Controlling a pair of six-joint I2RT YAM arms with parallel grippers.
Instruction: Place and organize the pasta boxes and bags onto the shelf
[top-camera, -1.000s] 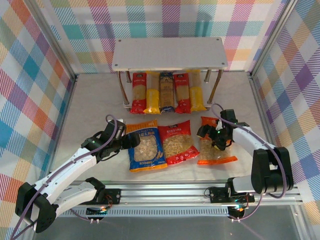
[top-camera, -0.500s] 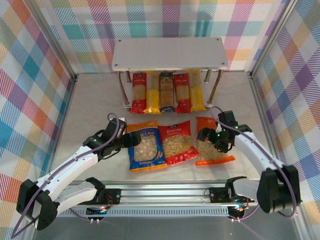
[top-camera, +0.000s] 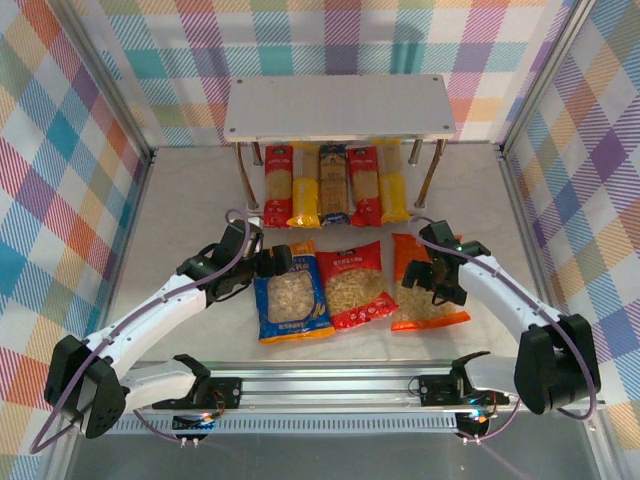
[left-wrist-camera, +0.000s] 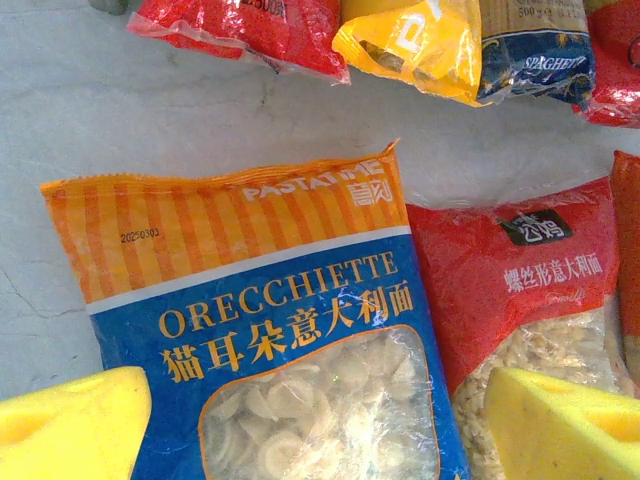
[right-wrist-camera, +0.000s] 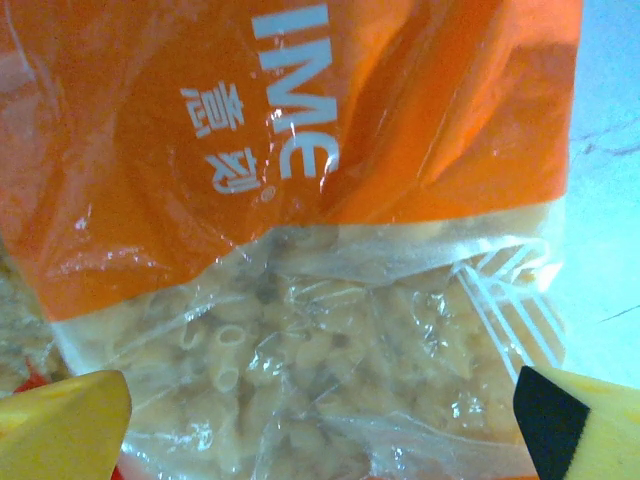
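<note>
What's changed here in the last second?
The left gripper moved toward the grey-white shelf, over the top end of the blue pillow bag; the right gripper edged right over the orange pillow bag. Both open, gripping nothing. Bags, long narrow pasta packs and shelf stayed put.

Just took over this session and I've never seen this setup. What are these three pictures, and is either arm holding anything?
Two robot arms are bolted at the near edge of a table. The wide picture comes from a fixed camera above and behind them; the other two come from a camera on each wrist, where the yellow wedges are that arm's own fingers. At the back stands a two-tier shelf; five long pasta boxes lie side by side on its lower tier. In front, three bags lie flat in a row: a blue bag, a red bag and an orange bag. The left gripper is open above the blue bag, the right gripper open above the orange bag. Neither holds anything.
</note>
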